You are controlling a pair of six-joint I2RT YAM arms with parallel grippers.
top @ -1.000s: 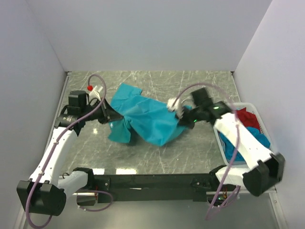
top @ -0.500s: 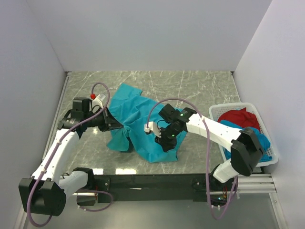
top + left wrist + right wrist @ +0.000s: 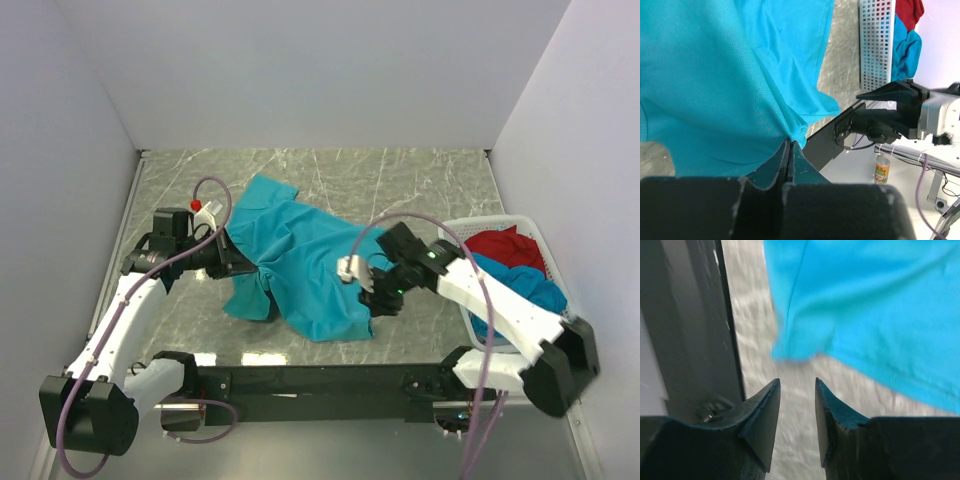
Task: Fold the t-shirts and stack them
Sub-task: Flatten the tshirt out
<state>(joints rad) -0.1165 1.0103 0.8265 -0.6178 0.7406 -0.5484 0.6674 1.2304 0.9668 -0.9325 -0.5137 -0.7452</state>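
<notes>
From above, the teal t-shirt [image 3: 300,265] lies crumpled in the middle of the table [image 3: 420,180], still unfolded. The left end effector [image 3: 237,268] holds its left edge, much as it did a second ago. The right end effector [image 3: 383,296] has changed most: a second ago it sat at the shirt's right edge, half a second ago it had reached in over the cloth, and now it has pulled back to the shirt's lower right corner, near the table's front edge. The shirt's right side now lies flatter and closer in than before. The red t-shirt [image 3: 505,246] and blue t-shirt [image 3: 525,290] remain in the white basket [image 3: 455,232].

The left wrist view shows the left end effector's jaws closed tight on a pinched fold of teal fabric, which drapes away from them.

The right wrist view shows the right end effector [image 3: 796,410] slightly parted and holding nothing, with bare table between the fingertips [image 3: 771,390] and the shirt's hem corner just ahead of them.

This suggests the right arm is re-aiming for a fresh grip on that corner, so spreading the shirt is unfinished and folding has not begun.
</notes>
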